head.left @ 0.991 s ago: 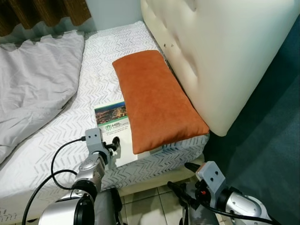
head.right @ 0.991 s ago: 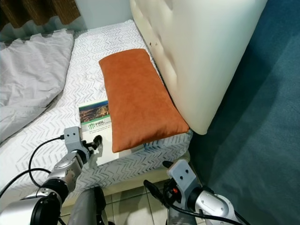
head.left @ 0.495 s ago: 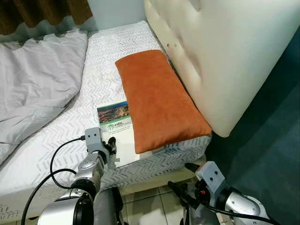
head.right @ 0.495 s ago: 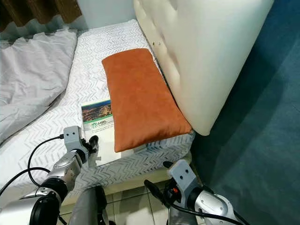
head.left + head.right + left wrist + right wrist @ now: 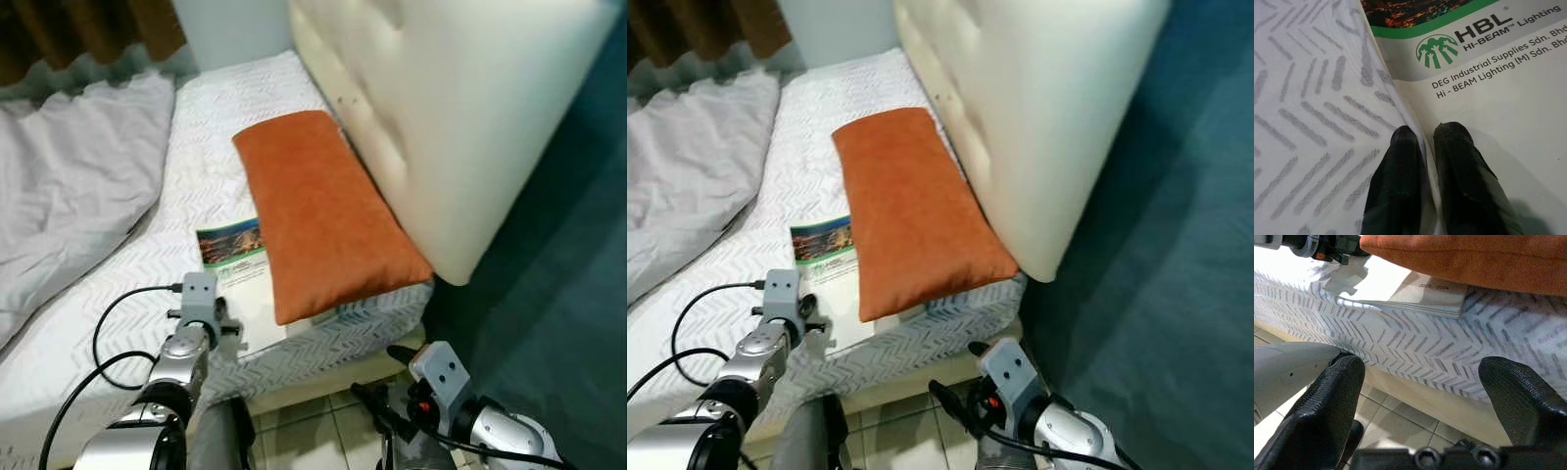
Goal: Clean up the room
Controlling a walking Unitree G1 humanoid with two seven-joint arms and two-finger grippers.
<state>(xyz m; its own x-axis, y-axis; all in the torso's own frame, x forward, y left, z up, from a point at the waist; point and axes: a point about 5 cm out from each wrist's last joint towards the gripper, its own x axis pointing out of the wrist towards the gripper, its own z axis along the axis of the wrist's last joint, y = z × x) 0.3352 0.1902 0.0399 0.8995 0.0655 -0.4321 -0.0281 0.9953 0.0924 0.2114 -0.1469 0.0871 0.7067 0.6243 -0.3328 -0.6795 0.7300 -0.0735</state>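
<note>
Here the step in hand looks to be picking up the booklet (image 5: 240,279) that lies on the bed (image 5: 186,196) near its side edge, its far side tucked under the orange pillow (image 5: 328,215). The left hand (image 5: 1427,147) is down at the booklet's near edge with its fingers close together, one fingertip on the sheet and the other on the white cover — whether any page is pinched between them I cannot tell. The right hand (image 5: 1420,396) hangs low beside the bed frame over the tiled floor (image 5: 313,431), fingers wide apart and holding nothing. The next move probably calls for getting a finger under the cover edge and sliding the booklet out from beneath the pillow. The booklet's right portion is hidden by the pillow, its small print is hard to read, and the grey duvet (image 5: 69,186) is cut off at the frame's left.
</note>
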